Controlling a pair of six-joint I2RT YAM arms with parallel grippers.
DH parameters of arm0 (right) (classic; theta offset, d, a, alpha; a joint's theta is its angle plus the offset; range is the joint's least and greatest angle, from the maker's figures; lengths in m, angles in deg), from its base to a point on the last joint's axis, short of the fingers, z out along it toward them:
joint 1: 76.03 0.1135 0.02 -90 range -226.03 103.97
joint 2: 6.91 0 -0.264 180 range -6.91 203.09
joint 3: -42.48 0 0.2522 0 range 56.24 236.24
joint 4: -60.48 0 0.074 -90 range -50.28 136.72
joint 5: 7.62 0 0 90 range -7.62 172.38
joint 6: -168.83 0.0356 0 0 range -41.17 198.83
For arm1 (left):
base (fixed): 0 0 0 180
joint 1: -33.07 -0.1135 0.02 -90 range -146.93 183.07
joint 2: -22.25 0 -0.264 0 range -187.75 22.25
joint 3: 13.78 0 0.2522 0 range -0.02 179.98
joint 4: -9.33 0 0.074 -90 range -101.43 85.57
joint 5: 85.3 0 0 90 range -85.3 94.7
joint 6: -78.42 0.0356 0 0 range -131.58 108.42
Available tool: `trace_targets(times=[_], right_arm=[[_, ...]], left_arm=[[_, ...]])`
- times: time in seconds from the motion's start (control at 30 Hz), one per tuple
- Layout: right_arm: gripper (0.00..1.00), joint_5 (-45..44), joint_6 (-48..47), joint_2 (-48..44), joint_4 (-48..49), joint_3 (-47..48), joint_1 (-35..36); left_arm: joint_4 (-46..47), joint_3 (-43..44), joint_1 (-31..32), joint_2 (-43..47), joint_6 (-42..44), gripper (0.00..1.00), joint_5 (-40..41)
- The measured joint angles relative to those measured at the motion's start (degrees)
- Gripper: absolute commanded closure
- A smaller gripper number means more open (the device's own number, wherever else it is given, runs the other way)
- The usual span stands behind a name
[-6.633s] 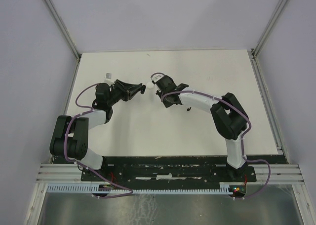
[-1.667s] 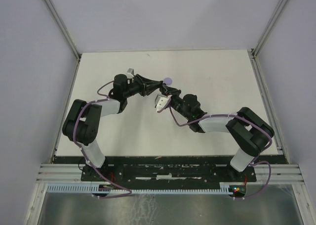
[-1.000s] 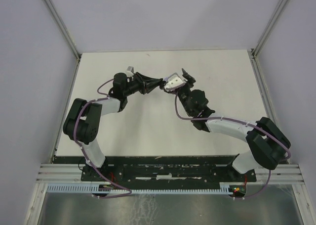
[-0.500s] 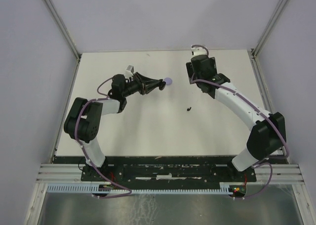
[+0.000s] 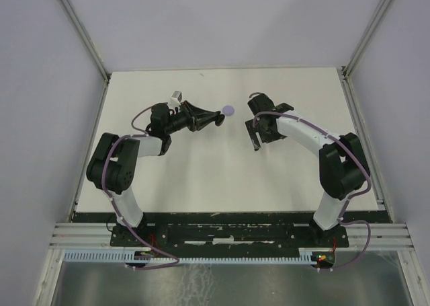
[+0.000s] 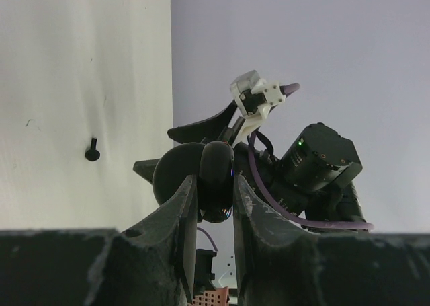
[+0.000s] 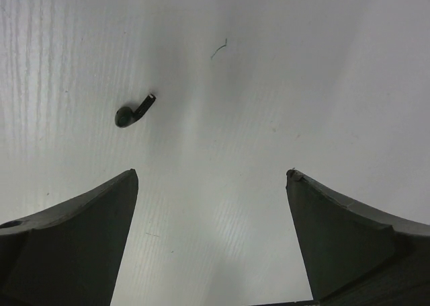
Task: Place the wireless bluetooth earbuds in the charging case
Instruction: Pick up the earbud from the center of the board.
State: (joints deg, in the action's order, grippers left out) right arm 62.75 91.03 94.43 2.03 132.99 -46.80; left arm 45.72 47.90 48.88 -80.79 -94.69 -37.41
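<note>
My left gripper is shut on a black round charging case, held above the table with its lid part beside it. A small black earbud with a short stem lies on the white table, also seen as the earbud in the top view and the earbud in the left wrist view. My right gripper hangs just above it, open wide and empty. The earbud sits ahead of the left fingertip, outside the gap.
The held case's open lid shows pale lilac and round just beyond the left gripper's tip. Grey walls close the table on three sides. The right arm shows behind the held case in the left wrist view.
The right arm moved from near the middle out toward the right and rose a little, to above the black earbud, and its jaws opened wider. The left arm moved a little with the case.
</note>
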Motion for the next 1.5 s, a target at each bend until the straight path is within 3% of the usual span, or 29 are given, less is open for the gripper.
trace_targets(times=[0.4,1.5], right_arm=[[0.0,2.19,0.17,7.69,0.87,-0.07,0.0],[0.0,2.67,-0.48,13.62,6.29,5.05,-2.01]], left_arm=[[1.2,-0.76,0.0,0.0,0.0,0.97,-0.5],[1.18,-0.76,0.0,0.0,0.0,0.97,-0.48]])
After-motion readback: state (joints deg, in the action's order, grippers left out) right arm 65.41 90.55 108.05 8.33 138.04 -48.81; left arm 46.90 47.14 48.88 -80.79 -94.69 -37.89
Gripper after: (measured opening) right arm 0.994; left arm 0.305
